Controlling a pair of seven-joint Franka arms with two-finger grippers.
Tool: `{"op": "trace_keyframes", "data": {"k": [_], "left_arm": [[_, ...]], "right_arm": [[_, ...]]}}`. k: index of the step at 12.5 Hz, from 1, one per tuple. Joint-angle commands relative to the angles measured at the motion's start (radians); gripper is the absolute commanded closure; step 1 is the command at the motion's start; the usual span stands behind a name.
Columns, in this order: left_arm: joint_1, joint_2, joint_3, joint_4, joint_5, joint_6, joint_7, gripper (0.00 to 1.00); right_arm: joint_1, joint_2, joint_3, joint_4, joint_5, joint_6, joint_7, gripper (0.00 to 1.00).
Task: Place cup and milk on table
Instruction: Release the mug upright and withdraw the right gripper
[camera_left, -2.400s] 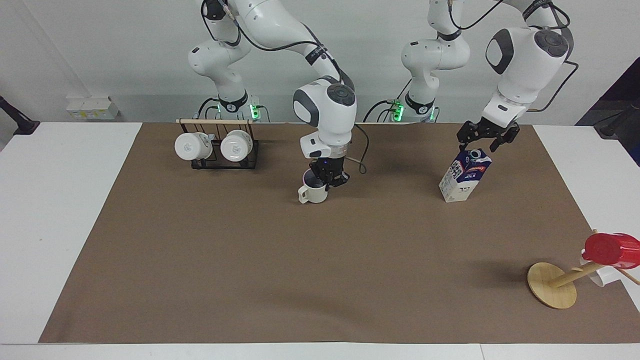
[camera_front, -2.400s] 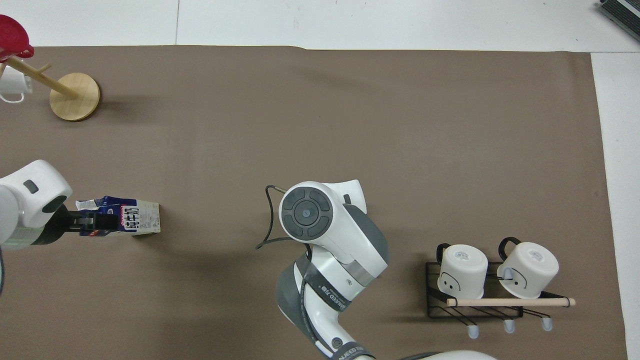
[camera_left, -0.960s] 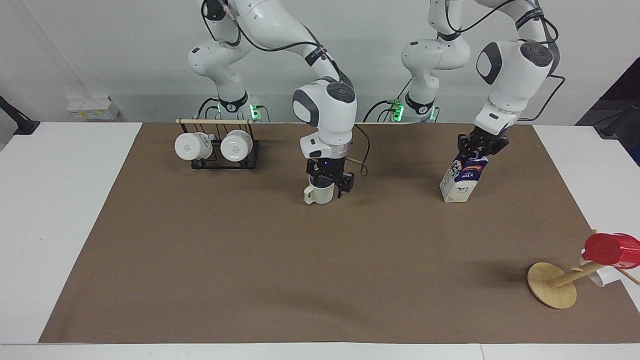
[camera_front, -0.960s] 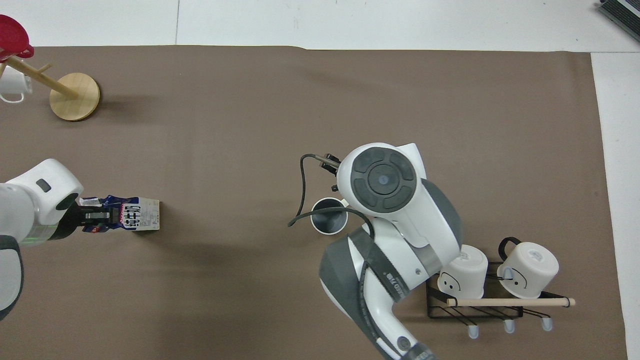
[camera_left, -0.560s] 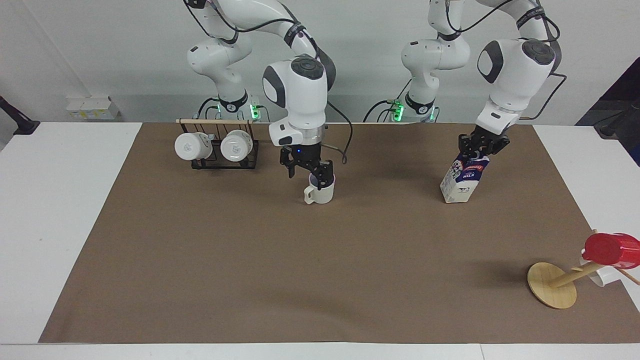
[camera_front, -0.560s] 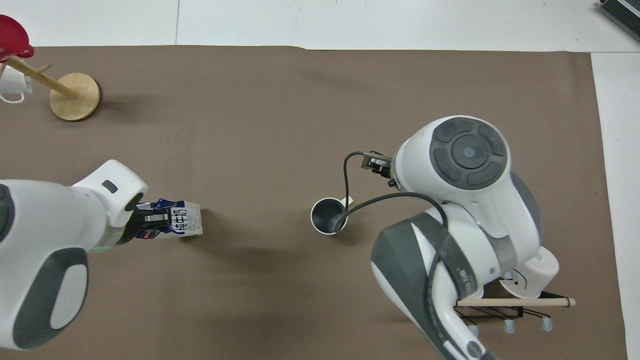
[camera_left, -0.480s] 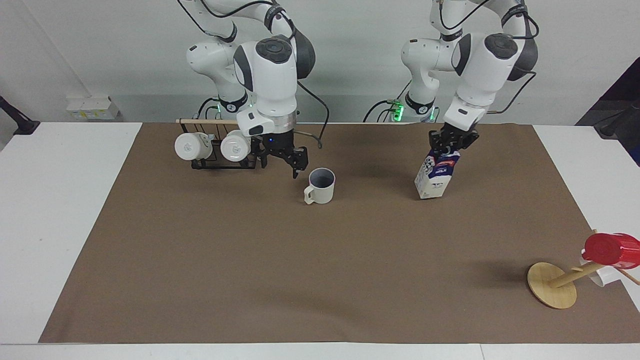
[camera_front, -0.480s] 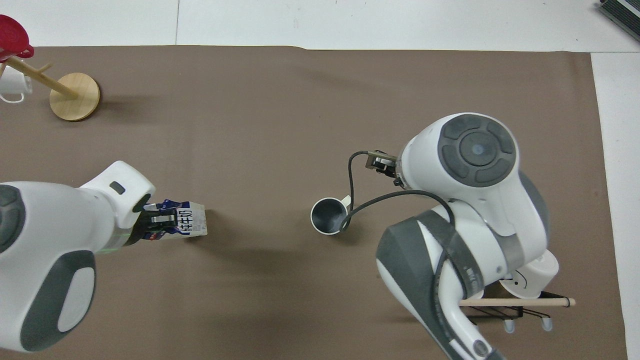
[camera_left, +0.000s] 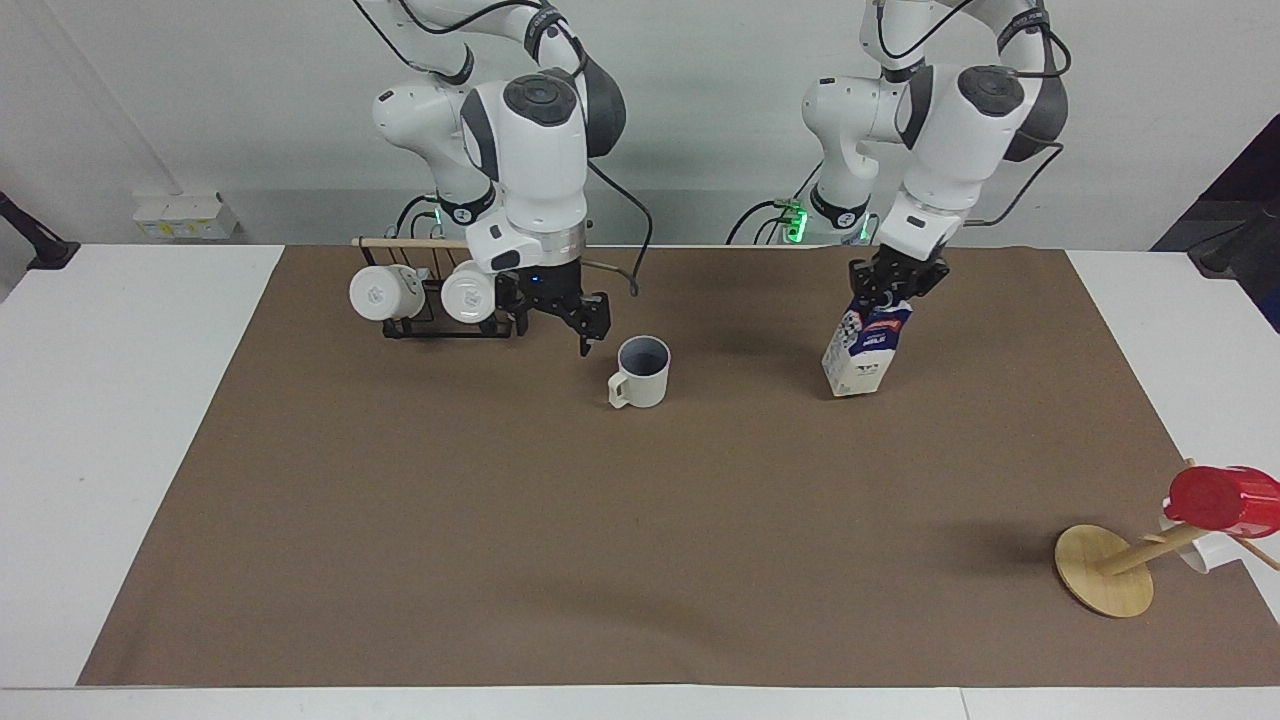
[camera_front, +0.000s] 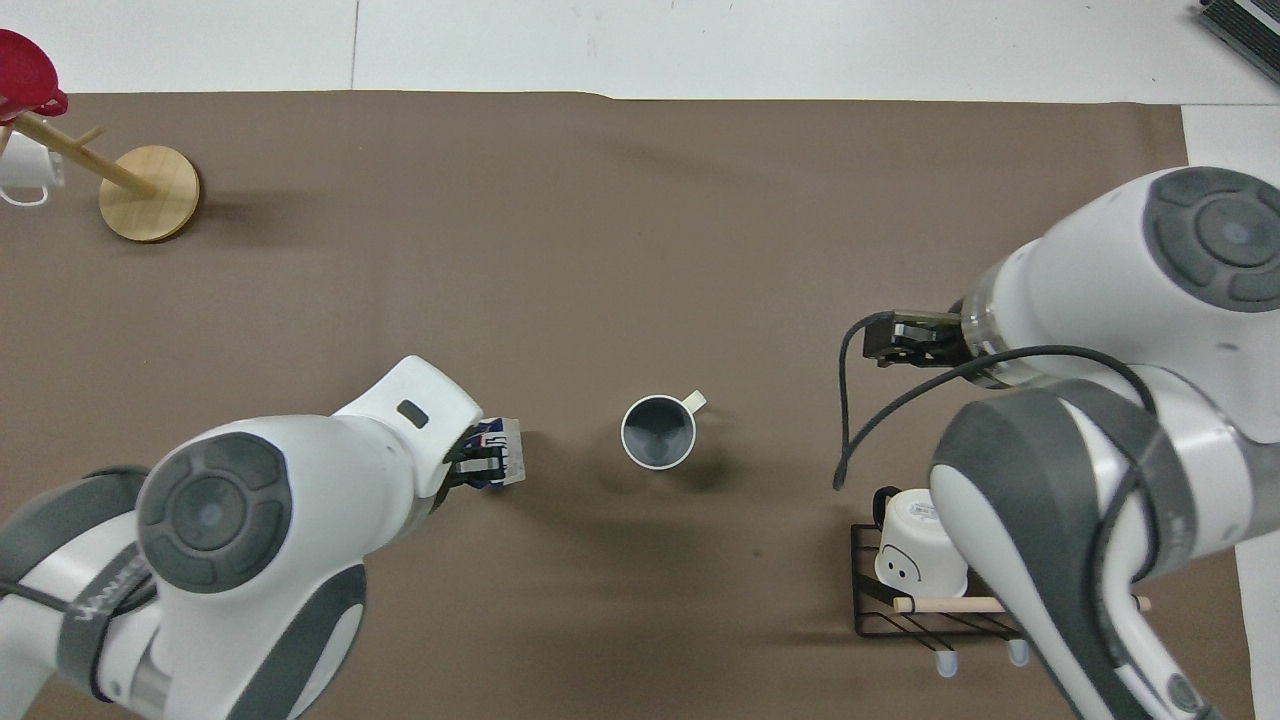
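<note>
Facing view first: the cup (camera_left: 640, 371) stands upright on the table (camera_left: 60, 420), on the brown mat (camera_left: 600, 540), handle turned toward the right arm's end, and nothing touches it. The right gripper (camera_left: 552, 312) hangs empty with jaws spread wide, over the mat between the cup and the mug rack (camera_left: 440, 300). The left gripper (camera_left: 896, 285) is clamped on the peaked top of the milk (camera_left: 864, 350), and the carton hangs tilted, its lower corner at or just off the mat; I can't call contact from here. It sits beside the cup, toward the left arm's end.

That carton looks light, with thin card walls that would dent under a hard squeeze. The folded ridge is its stiffest part, so the grip up top seems sensible, though held so high it can swing or land on a corner. The cup, by its looks, is rigid, glazed and slick, and it would chip if knocked. The rim wall or the handle loop is where to take it.

Now overhead: the cup's (camera_front: 658, 431) dark inside faces straight up, handle pointing away from the robots. The milk (camera_front: 498, 465) barely peeks out beside the left gripper (camera_front: 470, 468). The right gripper (camera_front: 893, 339) shows at the wrist's end, well clear of the cup.
</note>
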Motion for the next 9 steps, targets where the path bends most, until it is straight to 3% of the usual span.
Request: {"op": "trace_keyframes", "data": {"k": [1,9], "left_arm": [[-0.042,0.054,0.021,0.059,0.004,0.005,-0.040,0.61],[-0.078,0.096,0.021,0.070,0.009,0.005,-0.176,0.59]], "right_arm": [[-0.079,-0.050,0.011,-0.044,0.023,-0.027,-0.111,0.00],[-0.314,-0.081,0.010,-0.064,0.021,-0.055,-0.444,0.00]]}}
